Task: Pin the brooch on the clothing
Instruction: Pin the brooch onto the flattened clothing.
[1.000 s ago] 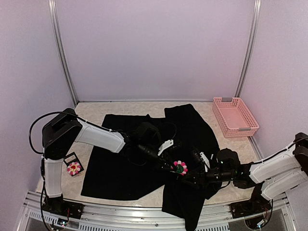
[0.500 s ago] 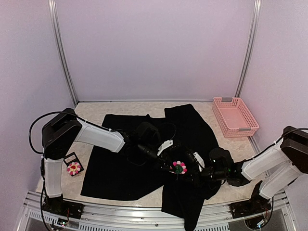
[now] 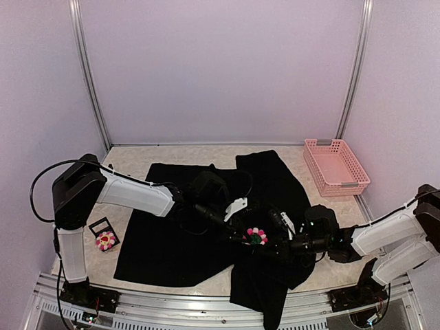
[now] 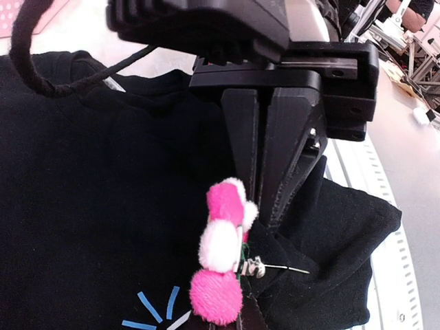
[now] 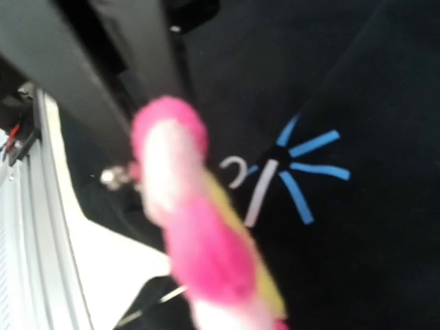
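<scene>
The black T-shirt [image 3: 165,240] lies spread on the table, its light-blue starburst mark [image 4: 155,313] close to both grippers. My left gripper [image 4: 265,223] is shut on a flower brooch, seen in the top view [image 3: 240,235] at the shirt's middle. The pink and white flower brooch [image 3: 256,236] sits right at those fingertips. Its open silver pin [image 4: 285,268] sticks out above the shirt. My right gripper [image 3: 268,245] comes from the right and is shut beside the brooch, which fills the right wrist view [image 5: 206,254] as a blur beside the starburst [image 5: 302,172].
A second flower brooch [image 3: 105,239] lies on a small black card at the left, beside the shirt. A pink basket [image 3: 337,166] stands at the back right. The shirt's lower part hangs over the table's front edge [image 3: 265,302].
The brooch has stayed almost in place, shifting slightly up-left. My right arm's wrist swung left and then back right. My left arm's shoulder moved a little left, its gripper still on the brooch.
</scene>
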Robot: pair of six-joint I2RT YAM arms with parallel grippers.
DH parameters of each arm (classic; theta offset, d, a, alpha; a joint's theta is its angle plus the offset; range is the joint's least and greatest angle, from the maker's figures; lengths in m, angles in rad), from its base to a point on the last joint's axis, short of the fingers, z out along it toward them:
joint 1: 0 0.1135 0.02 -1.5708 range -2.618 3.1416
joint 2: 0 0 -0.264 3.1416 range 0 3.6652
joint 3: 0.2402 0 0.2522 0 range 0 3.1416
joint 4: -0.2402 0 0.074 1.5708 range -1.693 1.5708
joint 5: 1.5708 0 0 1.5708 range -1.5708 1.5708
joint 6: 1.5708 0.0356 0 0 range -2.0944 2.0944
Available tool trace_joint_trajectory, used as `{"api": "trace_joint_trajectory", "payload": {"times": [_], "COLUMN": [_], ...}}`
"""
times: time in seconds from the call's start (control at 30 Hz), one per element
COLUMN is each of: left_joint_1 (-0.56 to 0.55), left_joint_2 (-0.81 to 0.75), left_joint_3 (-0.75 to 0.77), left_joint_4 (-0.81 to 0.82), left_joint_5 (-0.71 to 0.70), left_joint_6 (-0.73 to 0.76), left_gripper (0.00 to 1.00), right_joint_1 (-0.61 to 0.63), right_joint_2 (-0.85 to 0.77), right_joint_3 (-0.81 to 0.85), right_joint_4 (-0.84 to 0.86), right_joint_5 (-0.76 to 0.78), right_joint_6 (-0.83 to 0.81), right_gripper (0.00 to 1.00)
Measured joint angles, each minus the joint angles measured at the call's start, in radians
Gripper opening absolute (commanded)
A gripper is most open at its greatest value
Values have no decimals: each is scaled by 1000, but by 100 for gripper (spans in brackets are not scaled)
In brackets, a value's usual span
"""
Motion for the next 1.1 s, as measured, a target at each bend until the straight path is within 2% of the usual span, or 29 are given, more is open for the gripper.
{"api": "trace_joint_trajectory", "payload": {"times": [0.07, 0.13, 0.3, 0.4, 0.63, 0.77, 0.8, 0.87, 1.1], "left_joint_1": [-1, -3, -2, 0, 6, 8, 8, 8, 8], "left_joint_2": [0, 0, 0, 0, 0, 0, 0, 0, -2], "left_joint_3": [0, 0, -5, -10, -19, -21, -21, -21, -22], "left_joint_4": [-7, -18, -21, -23, -25, -25, -26, -26, -26], "left_joint_5": [1, 5, 10, 21, 43, 51, 52, 55, 58], "left_joint_6": [2, 2, -8, -14, -17, -18, -19, -20, -20], "left_gripper": [0, 0, 0, 0, 0, 0, 0, 0, 0], "right_joint_1": [-2, -7, 12, 57, 151, 171, 173, 174, 179], "right_joint_2": [-1, -3, -62, -86, -98, -133, -146, -159, -105], "right_joint_3": [11, 32, 58, 67, 84, 35, 13, -20, -69], "right_joint_4": [-42, -95, -204, -243, -344, -264, -229, -170, -14], "right_joint_5": [13, 34, 113, 181, 359, 412, 417, 424, 422], "right_joint_6": [-10, -24, -88, -132, -226, -314, -344, -404, -661], "right_gripper": [28, 35, 46, 48, 60, 64, 66, 78, 79]}}
